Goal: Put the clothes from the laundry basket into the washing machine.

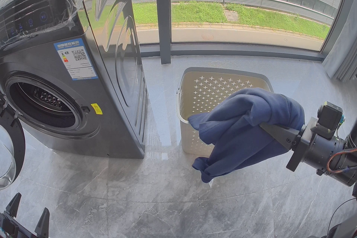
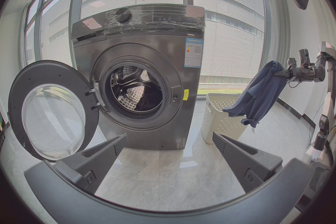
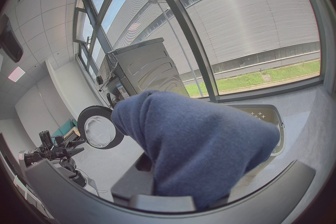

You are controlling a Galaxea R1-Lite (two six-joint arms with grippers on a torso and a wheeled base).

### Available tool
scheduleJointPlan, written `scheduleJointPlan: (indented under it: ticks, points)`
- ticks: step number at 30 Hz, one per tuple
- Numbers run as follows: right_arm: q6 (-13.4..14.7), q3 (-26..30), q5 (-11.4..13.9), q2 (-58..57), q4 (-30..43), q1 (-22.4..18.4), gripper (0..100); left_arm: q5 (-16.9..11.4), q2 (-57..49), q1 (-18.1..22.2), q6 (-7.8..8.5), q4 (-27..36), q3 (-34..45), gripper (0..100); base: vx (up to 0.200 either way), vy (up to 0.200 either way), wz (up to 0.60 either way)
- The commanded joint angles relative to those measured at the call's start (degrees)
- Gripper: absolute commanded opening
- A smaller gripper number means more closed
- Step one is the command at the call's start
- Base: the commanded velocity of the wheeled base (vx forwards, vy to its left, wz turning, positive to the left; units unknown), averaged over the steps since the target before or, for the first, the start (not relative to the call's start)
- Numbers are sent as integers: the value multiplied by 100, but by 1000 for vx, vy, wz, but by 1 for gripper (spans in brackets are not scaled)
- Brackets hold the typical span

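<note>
Draping over right fingers (image 1: 278, 133), blue garment (image 1: 241, 127), above laundry basket (image 1: 185, 101)

We see a washing machine (image 1: 119, 75) with dark, smooth, glossy metal sides, partly wrapped in crinkled clear plastic film (image 1: 37, 8), and a door (image 2: 52, 119) of glass in a matt dark ring. The basket (image 1: 223, 72) is matt pale plastic, the blue garment (image 1: 245, 123) soft matt cloth, and the floor (image 1: 148, 194) polished, probably stone.

The washing machine (image 1: 111, 64) has its door (image 2: 52, 109) swung wide, its round opening (image 1: 44, 105) unblocked; bare floor (image 1: 160, 183) separates it from the basket (image 1: 189, 138).
</note>
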Motion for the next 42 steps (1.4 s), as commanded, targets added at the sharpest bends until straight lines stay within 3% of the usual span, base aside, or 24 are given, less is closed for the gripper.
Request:
scheduleJointPlan:
  ticks: [1,23,42]
  points:
    - [-36,6,18,18,-19,12,0,0,-57,-2,-10,0,92,100,0,200,0]
    - [-36,-3,18,36,-72,65,0,0,-57,-2,-1,0,84,100,0,200,0]
    - [17,-21,-9,124,-81,56,0,0,-49,-11,-28,0,84,100,-158,0,0]
